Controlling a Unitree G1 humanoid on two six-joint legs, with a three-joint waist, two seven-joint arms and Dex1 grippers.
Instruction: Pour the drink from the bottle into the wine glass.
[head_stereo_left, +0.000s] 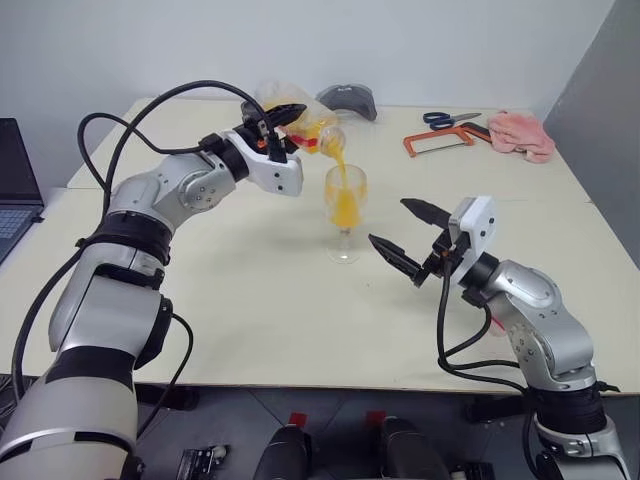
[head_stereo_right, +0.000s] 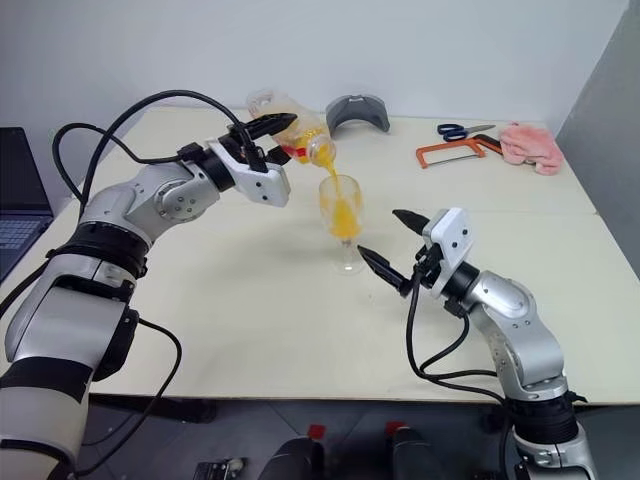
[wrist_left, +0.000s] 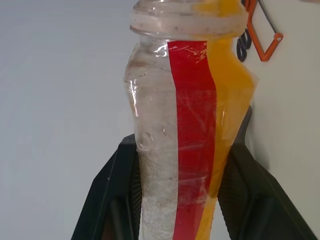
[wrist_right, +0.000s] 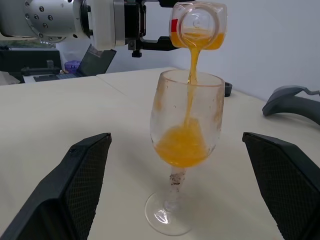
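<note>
My left gripper (head_stereo_left: 292, 125) is shut on the bottle (head_stereo_left: 320, 128), a clear plastic one with a red label strip (wrist_left: 192, 125). It is held tipped over, its uncapped mouth above the wine glass (head_stereo_left: 346, 205). A thin stream of the orange drink (wrist_right: 192, 65) falls from the mouth into the bowl, where more drink (wrist_right: 184, 147) has pooled. The glass stands upright on the cream table (head_stereo_left: 250, 300). To the right of the glass, my right gripper (head_stereo_left: 390, 222) is open; its fingers (wrist_right: 85, 185) flank the glass at a distance and touch nothing.
At the far right of the table lie blue scissors (head_stereo_left: 448, 119), an orange hacksaw (head_stereo_left: 437, 142) and a pink cloth (head_stereo_left: 522, 135). A grey curved object (head_stereo_left: 348, 98) sits behind the bottle. A laptop (head_stereo_left: 12, 190) stands off the table's left side.
</note>
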